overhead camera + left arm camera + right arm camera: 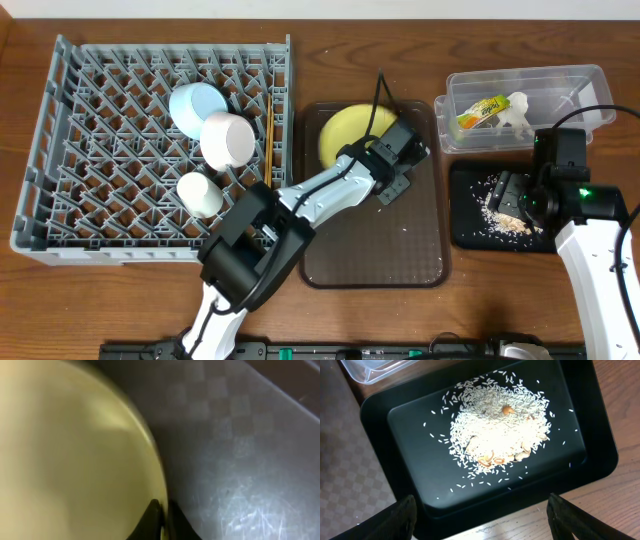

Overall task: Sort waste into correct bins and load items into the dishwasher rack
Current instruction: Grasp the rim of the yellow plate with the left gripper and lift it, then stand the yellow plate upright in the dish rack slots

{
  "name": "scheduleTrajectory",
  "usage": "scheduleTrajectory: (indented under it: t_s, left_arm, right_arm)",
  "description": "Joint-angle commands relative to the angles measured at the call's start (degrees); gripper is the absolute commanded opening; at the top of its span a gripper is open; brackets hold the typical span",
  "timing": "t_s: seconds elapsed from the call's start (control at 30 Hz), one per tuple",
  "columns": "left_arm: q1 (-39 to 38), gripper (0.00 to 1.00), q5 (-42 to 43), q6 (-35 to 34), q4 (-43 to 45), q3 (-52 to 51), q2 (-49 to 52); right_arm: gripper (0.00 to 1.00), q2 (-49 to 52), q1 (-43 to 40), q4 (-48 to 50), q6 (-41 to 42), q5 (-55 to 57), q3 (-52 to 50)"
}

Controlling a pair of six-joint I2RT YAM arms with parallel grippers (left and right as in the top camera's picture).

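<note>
Wooden table [100, 295], left gripper [162, 512] pinching plate [345, 130] rim at 3 o'clock, right gripper [481, 510] hovering spread above rice [500, 425] in black tray [420, 455]

No legible text; print on wrapper [481, 112] too small.

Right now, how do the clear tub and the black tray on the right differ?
The clear tub is see-through; the black tray is glossy and dark. The clear tub holds a yellow-green wrapper and a white scrap; the black tray holds loose rice-like leftovers. The clear tub sits farther back, the black tray nearer the robot. Both are rectangular, similar in size, right of the brown serving tray.
</note>
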Motion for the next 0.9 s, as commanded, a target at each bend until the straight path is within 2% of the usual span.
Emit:
scheduleTrajectory:
  t_s: [0.0, 0.17, 0.4, 0.63, 0.7, 0.87]
  left_arm:
    - [0.1, 0.06, 0.3, -1.9, -2.4, -0.8, 0.5]
    - [-0.4, 0.06, 0.8, -1.9, -5.0, -0.3, -3.5]
    - [0.0, 0.06, 0.8, -4.9, -8.9, -0.2, -16.5]
    - [6.1, 0.06, 1.3, -11.2, -10.8, -0.2, -28.7]
    - [9.5, 0.06, 6.1, -11.8, -11.0, -0.2, -30.6]
    - [21.6, 0.06, 25.9, -18.1, -11.0, -0.3, -31.3]
  right_arm:
    - [0.81, -0.3, -0.3, -0.1, -0.3, 0.2, 1.0]
    - [0.81, -0.3, -0.3, 0.0, -0.3, 0.1, 1.0]
    - [0.81, -0.3, -0.3, 0.0, -0.3, 0.2, 1.0]
    - [0.81, -0.3, -0.3, 0.0, -0.3, 0.2, 1.0]
    - [0.81, -0.3, -0.3, 0.0, -0.3, 0.2, 1.0]
    - [0.81, -0.3, -0.3, 0.0, -0.3, 0.1, 1.0]
